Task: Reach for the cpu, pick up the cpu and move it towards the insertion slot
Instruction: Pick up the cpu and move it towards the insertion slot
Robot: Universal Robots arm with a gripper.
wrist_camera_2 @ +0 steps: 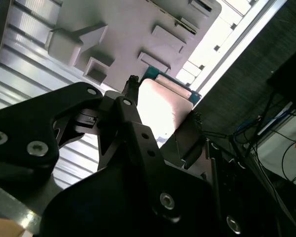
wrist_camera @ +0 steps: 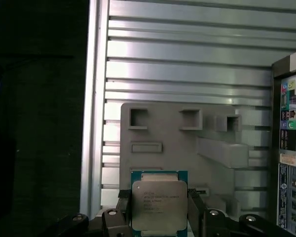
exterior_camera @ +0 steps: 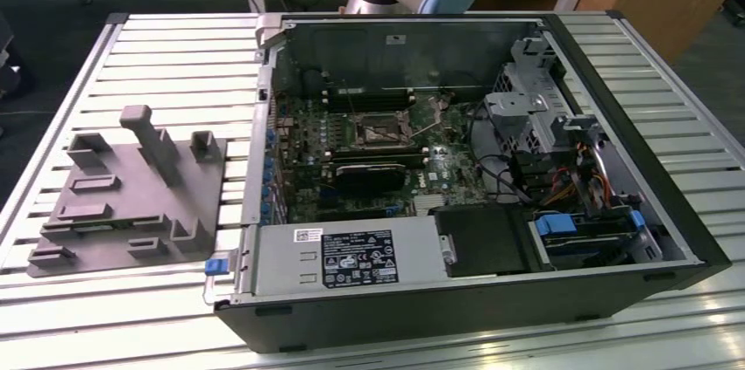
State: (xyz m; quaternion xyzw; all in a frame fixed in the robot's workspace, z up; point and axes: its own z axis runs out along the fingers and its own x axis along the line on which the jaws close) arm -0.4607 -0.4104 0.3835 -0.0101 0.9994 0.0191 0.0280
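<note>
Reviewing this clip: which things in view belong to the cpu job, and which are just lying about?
Job:
cpu, clamped in the tool
insertion slot, inside the computer case

Lying about:
grey fixture, on the slatted table
power supply
long black module, near the slot

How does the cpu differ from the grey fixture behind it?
The cpu is small, flat and silvery; the grey fixture is far larger, matte plastic with pockets and raised blocks. The cpu is held in the gripper, jaws at opposite edges; the grey fixture lies on the slatted table. Both are squarish.
</note>
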